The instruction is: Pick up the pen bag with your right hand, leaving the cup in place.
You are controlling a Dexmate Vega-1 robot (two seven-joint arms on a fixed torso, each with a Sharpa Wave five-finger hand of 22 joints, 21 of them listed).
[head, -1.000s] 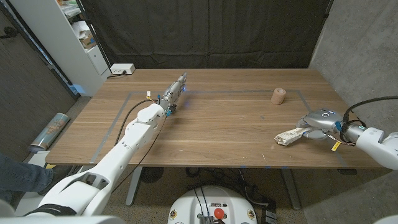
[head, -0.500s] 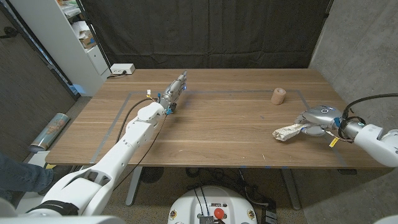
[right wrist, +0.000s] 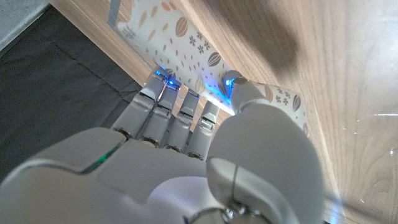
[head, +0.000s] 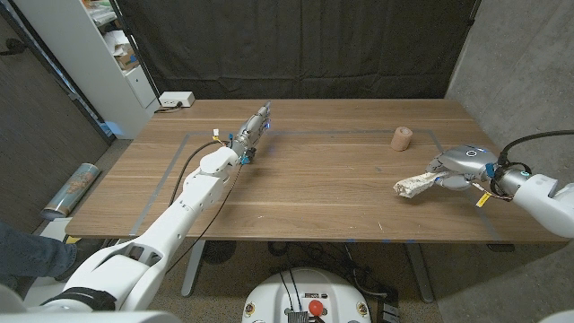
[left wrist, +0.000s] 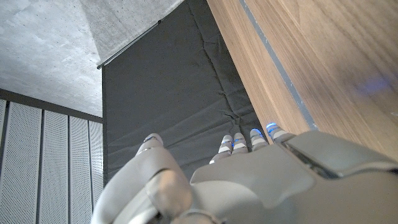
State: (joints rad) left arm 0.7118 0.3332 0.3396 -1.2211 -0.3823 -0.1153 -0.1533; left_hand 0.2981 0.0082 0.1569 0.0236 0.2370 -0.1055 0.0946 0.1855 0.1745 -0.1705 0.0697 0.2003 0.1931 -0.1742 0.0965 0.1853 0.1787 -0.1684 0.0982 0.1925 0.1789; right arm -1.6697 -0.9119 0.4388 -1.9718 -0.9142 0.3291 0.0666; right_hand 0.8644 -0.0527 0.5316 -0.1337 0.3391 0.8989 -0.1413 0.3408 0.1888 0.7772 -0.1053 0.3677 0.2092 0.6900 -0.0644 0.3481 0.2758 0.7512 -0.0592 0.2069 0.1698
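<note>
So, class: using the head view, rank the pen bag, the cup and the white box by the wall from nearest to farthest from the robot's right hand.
1. Pen bag: gripped by the right hand.
2. Cup: beyond the hand, toward the table's far edge.
3. White box: far left corner, across the table.

Pen bag [head: 415, 187]: cream-white fabric printed with small brown leaf and flower motifs, the pattern plainest in the right wrist view [right wrist: 205, 59]. Cup [head: 401, 138]: pale pinkish tan. Table [head: 314, 193]: warm mid-brown wood grain, marked with a thin grey-blue taped rectangle. Right hand [head: 462, 167]: silver-grey shell, blue lights glowing at the fingertips [right wrist: 163, 78]. Left hand [head: 254, 128]: light grey, with blue lights at its fingertips [left wrist: 272, 129]. Arms: white casing with black cables. Backdrop curtain [head: 296, 45]: black. Side walls: grey concrete. Shelf unit [head: 99, 54]: white.
</note>
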